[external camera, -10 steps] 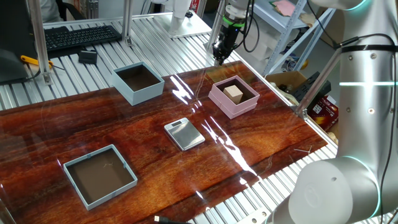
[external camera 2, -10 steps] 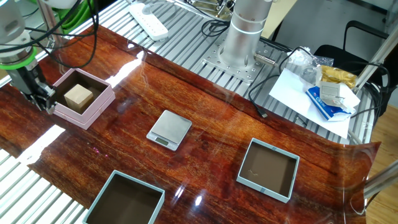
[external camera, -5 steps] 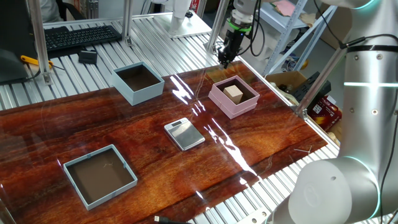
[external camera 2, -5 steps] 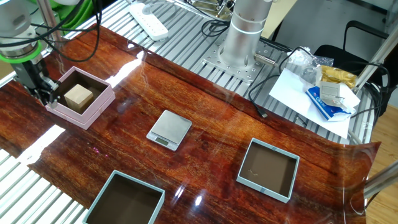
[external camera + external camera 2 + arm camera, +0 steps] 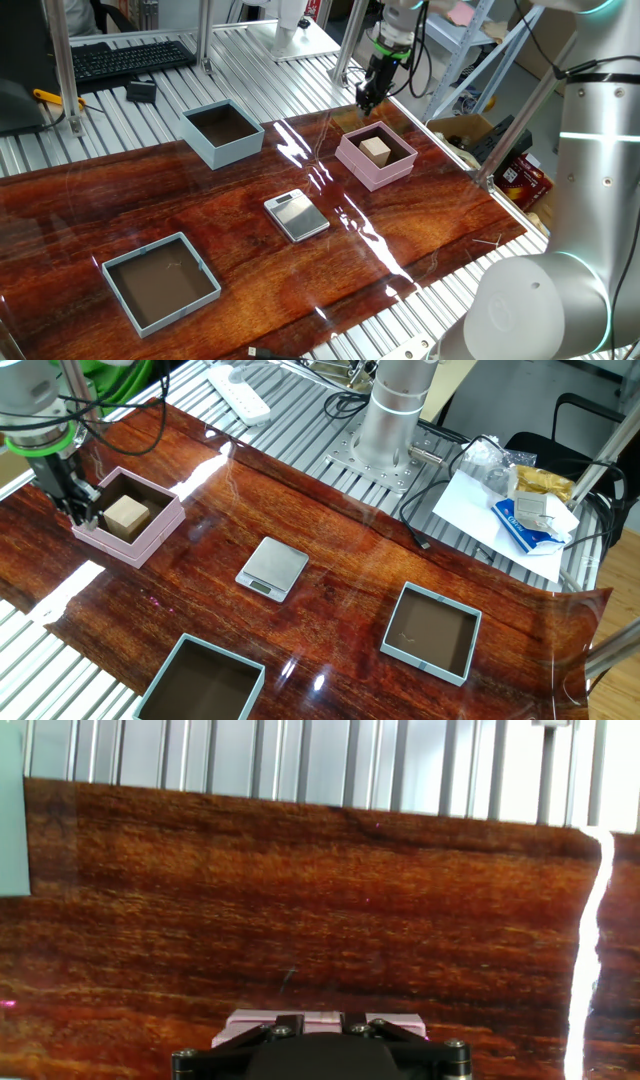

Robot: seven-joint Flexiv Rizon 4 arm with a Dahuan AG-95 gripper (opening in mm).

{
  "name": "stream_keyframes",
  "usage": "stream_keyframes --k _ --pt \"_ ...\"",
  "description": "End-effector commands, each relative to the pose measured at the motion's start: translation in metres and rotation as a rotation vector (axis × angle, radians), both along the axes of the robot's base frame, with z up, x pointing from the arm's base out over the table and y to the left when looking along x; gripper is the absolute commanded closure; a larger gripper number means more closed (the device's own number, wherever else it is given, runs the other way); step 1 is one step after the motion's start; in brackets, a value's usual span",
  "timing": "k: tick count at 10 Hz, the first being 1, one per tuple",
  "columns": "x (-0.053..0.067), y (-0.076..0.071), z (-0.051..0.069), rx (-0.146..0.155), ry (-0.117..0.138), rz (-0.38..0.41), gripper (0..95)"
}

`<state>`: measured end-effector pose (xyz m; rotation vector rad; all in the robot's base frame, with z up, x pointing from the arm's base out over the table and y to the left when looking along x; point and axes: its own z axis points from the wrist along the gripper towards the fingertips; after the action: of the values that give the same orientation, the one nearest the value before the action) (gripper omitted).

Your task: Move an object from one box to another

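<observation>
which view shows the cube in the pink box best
The other fixed view: the cube sits unobstructed inside the pink box, with its top and sides visible. One fixed view shows the cube too, only smaller. The hand view shows just a strip of the pink box behind the gripper body, and no cube.

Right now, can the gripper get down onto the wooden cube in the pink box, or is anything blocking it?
Probably yes. The cube sits uncovered in the open-topped pink box, nothing over it. The gripper hangs beside the box's far wall, not yet above the cube, and its jaws look narrow, so it likely must shift over and open first.
</observation>
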<state>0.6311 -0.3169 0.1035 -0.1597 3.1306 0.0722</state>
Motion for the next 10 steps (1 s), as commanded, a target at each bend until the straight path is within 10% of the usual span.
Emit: stream_keyframes --k 1,4,5,10 --pt "-0.009 0.009 0.000 -0.007 0.003 0.012 57.0" --pt "-0.020 0.020 0.000 -0.017 -0.003 0.009 57.0" --pt "-0.025 0.024 -0.001 -0.018 -0.002 0.005 38.0" --pt "-0.033 0.029 -0.004 -0.038 0.006 0.044 38.0"
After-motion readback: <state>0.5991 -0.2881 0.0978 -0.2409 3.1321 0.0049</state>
